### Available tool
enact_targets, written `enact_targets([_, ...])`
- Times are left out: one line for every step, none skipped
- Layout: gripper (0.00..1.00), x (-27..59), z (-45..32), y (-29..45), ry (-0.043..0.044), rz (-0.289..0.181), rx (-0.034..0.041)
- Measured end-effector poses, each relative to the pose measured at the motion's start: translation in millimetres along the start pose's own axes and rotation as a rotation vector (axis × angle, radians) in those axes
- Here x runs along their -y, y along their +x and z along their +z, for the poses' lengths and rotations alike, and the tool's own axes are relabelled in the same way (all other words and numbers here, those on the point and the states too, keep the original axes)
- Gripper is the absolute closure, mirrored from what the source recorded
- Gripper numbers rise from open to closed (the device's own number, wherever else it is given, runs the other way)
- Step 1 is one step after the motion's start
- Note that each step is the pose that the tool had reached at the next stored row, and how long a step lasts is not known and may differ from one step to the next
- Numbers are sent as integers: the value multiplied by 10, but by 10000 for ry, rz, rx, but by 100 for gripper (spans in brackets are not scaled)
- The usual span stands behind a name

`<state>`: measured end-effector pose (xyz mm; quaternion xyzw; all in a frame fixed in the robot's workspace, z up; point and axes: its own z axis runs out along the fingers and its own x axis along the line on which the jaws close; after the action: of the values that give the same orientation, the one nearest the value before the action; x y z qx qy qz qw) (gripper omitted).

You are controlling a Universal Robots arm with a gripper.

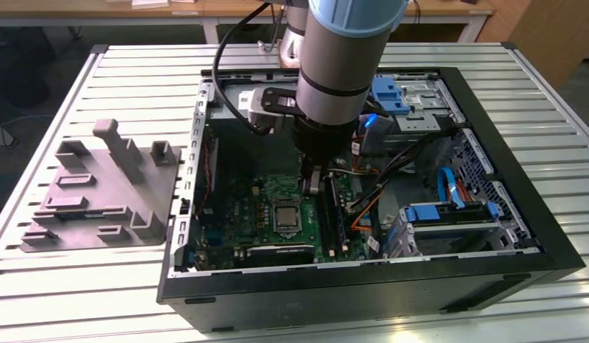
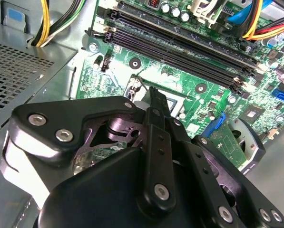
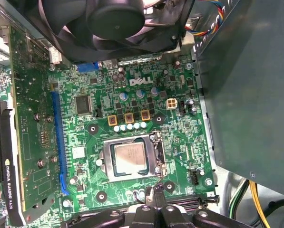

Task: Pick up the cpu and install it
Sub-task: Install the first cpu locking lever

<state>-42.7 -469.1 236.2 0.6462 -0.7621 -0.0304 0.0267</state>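
You see white lettering printed on the green motherboard point(image 3: 146, 102) in the first wrist view, near the fan point(image 3: 115, 19). Your arm point(image 1: 342, 64) reaches straight down into the open computer case point(image 1: 505, 236) on the table point(image 1: 132, 64). The jaws are pressed together on nothing, poised just above the board. The cpu point(image 3: 130, 159) lies flat in its socket point(image 3: 103, 159); in the exterior view it point(image 1: 286, 214) sits at about seven o'clock from the jaws, and the grey tray point(image 1: 94, 193) lies at nine o'clock of the case.
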Motion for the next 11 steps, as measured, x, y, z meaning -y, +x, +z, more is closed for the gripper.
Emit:
enact_targets([89, 0, 0, 0, 2, 1, -3])
enact_targets([89, 1, 0, 0, 9, -1, -2])
enact_targets([89, -1, 1, 0, 33, -1, 4])
enact_targets([89, -3, 1, 1, 90, -4, 13])
enact_targets([89, -6, 1, 1, 160, -7, 23])
enact_targets([89, -10, 1, 2, 234, -15, 34])
enact_targets([89, -13, 3, 2, 273, -21, 43])
enact_targets([89, -17, 3, 2, 295, -26, 37])
enact_targets([89, -22, 3, 3, 307, -34, 25])
enact_targets([89, -30, 3, 5, 311, -52, 6])
enact_targets([89, -37, 4, 6, 314, -94, -14])
